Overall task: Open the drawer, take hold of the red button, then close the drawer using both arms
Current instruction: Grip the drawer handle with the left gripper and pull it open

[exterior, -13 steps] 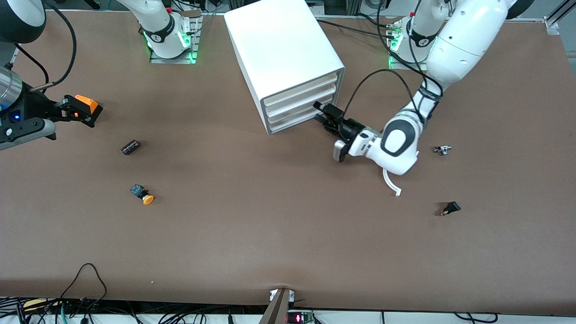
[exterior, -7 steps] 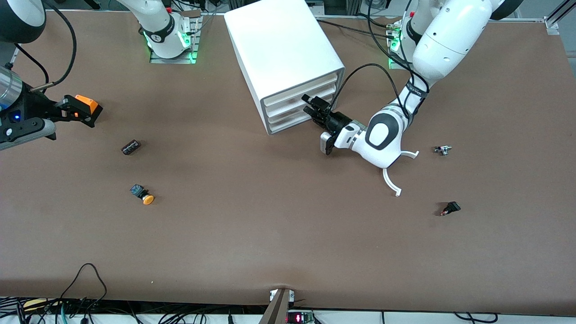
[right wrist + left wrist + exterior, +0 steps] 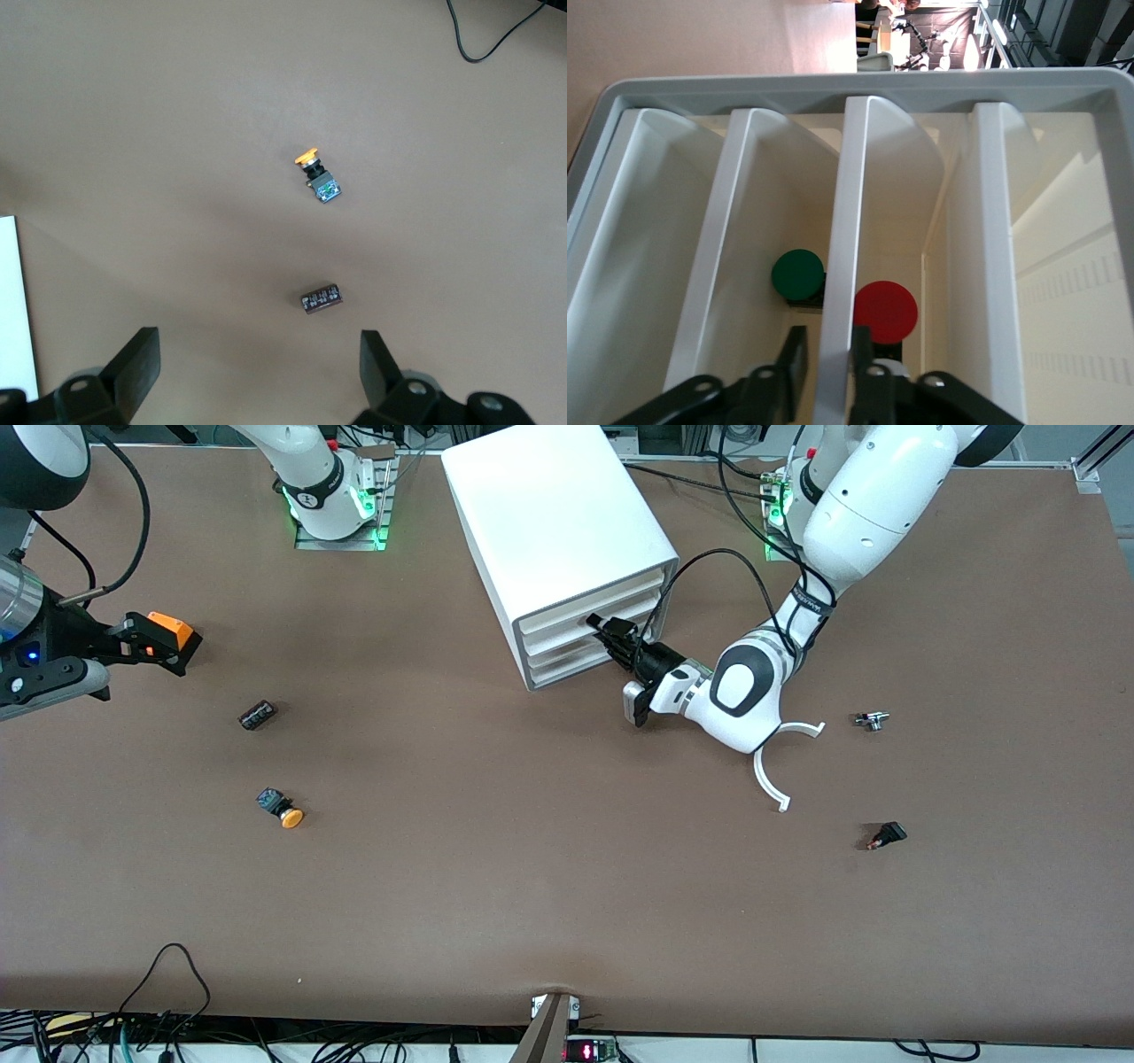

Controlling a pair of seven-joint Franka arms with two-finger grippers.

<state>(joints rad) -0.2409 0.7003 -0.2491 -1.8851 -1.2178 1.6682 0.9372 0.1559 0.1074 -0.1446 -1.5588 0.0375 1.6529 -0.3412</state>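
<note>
While no drawer is yet drawn out, step in hand: opening, at the point of taking hold.
Left gripper [image 3: 828, 367]: at the front of the cabinet [image 3: 554, 514], which stands by the middle of the bench edge where the arm bases are. Its fingers are spread astride the front lip of one drawer [image 3: 837, 221], close on both faces but, as I judge, not yet pinching.
Right gripper [image 3: 164, 638]: waits over the bench edge at the right arm's end, with its fingers wide apart and nothing between them.
Button [image 3: 885, 312]: inside the cabinet, its red cap showing over a drawer front, just beside the straddled lip.
Next move: probably pinch the lip, then pull straight out from the cabinet front toward the open bench. A skewed pull could jam the tray or drag the cabinet.
Left wrist view alone shows: the red cap, a green cap [image 3: 797, 274] in the neighbouring drawer, and how the fingers stand at the lip.
Front view alone shows: all four drawers flush and both arms at once.
Front and right wrist views show: the orange-capped button [image 3: 283, 810] and black switch [image 3: 257, 715] lying toward the right arm's end of the bench, neither of them wanted.
</note>
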